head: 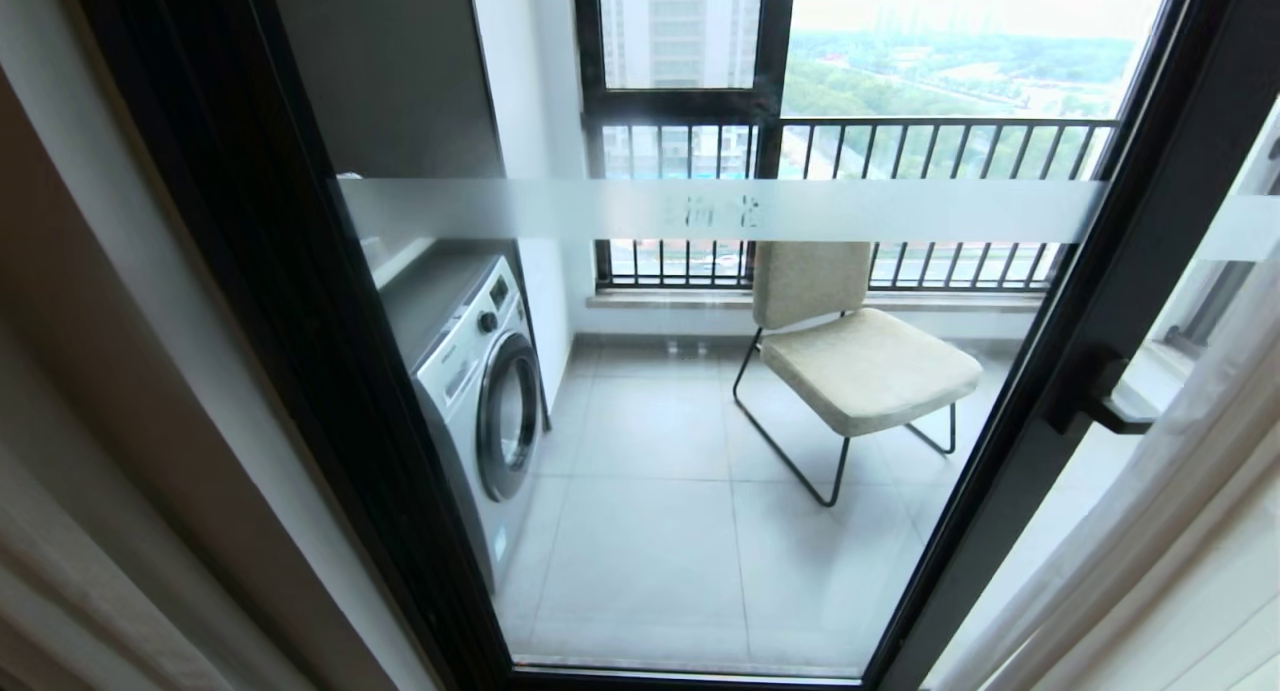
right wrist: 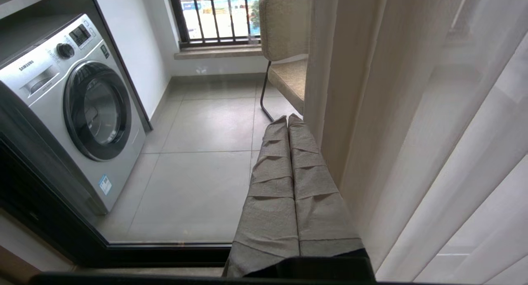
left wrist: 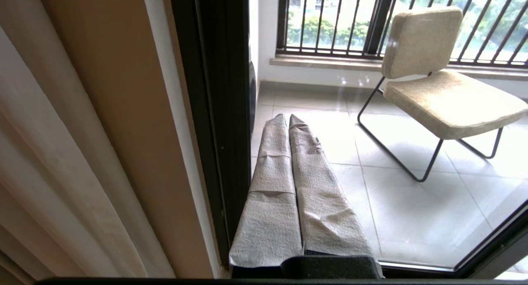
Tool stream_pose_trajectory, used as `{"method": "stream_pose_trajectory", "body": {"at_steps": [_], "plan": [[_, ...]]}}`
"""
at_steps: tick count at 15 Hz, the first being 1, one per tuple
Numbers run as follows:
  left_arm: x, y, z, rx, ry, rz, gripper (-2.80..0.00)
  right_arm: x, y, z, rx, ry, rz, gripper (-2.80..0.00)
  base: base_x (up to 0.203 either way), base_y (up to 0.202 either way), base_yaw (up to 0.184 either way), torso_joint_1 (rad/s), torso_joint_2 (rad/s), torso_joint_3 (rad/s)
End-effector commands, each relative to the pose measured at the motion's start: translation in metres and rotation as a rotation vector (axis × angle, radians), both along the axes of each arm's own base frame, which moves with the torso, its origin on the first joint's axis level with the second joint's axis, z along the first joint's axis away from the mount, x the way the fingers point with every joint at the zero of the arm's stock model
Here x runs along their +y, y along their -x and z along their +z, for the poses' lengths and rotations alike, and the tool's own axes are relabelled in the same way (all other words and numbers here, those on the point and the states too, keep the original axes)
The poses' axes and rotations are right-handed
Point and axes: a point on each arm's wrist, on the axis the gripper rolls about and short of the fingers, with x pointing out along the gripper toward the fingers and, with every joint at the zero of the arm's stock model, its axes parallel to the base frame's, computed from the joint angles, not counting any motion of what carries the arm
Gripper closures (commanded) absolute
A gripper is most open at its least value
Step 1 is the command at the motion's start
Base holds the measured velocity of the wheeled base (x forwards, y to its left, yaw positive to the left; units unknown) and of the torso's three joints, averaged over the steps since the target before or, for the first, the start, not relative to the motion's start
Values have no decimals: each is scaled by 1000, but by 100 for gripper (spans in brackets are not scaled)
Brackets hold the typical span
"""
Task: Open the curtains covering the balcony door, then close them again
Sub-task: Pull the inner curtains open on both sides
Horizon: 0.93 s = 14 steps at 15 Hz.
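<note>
Already parted: the curtains [head: 1150, 541] bunched at the far left edge and lower right corner of the head view, leaving the balcony door [head: 1040, 391] bare across the middle. Looks like the closing half of the task, not yet begun.

Risks from here, as a judgement:
- Could slip off the smooth pleats if only pushed with fingers pressed together.
- Might drag one layer and leave the sheer or the opaque one behind.
- Might snag fabric on the black handle [head: 1100, 396], or knock the glass.

Right wrist view: folds filling the right half of the frame, just beside the right hand [right wrist: 287, 119]; touching or not, cannot tell. Left wrist view: pleats at the left edge, apart from the left hand [left wrist: 288, 118], with wall and black frame between. Both hands fully closed, gripping nothing.
</note>
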Motion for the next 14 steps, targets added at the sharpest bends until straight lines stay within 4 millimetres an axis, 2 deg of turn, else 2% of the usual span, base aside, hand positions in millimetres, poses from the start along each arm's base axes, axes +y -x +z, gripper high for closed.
{"method": "stream_pose_trajectory", "body": {"at_steps": [1, 9, 14], "plan": [[0, 0, 0, -2, 1, 1, 0, 0, 0, 0, -1, 0, 0, 0, 0, -199, 8, 3, -1, 2], [0, 0, 0, -2, 1, 1, 0, 0, 0, 0, -1, 0, 0, 0, 0, -187, 3, 2, 3, 2], [0, 0, 0, -2, -1, 1, 0, 0, 0, 0, -1, 0, 0, 0, 0, -20, 0, 1, 0, 1]]}}
